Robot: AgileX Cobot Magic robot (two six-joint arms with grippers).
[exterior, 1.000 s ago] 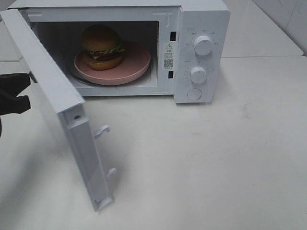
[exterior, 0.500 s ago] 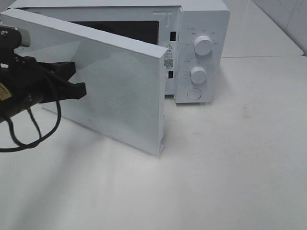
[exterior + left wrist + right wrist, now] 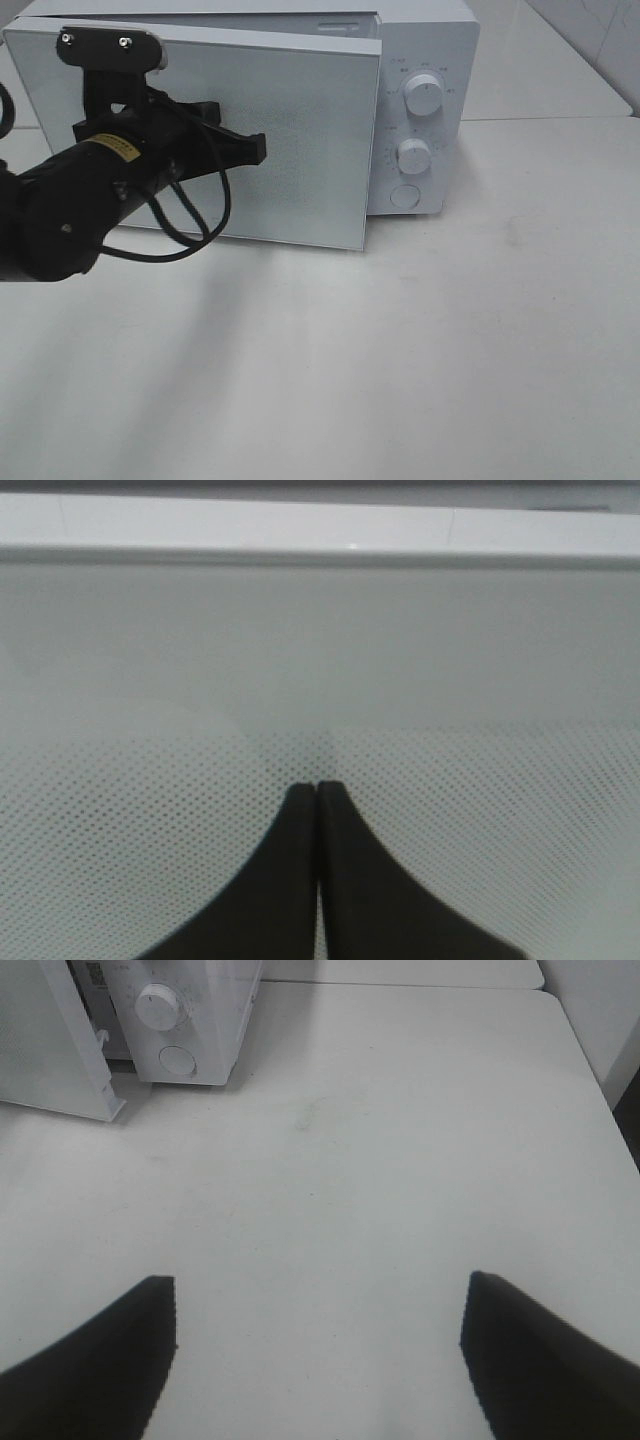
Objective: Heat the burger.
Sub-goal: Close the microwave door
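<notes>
You are holding your right gripper (image 3: 320,1282) wide open and empty over the table (image 3: 400,1110). Farther in, your left gripper (image 3: 317,792), jaws pressed together on nothing, is leaning its tips against the microwave door (image 3: 300,130), which is standing slightly ajar. The burger is hiding from every view, presumably behind it. Latching and the timer knob (image 3: 413,156) are waiting.
</notes>
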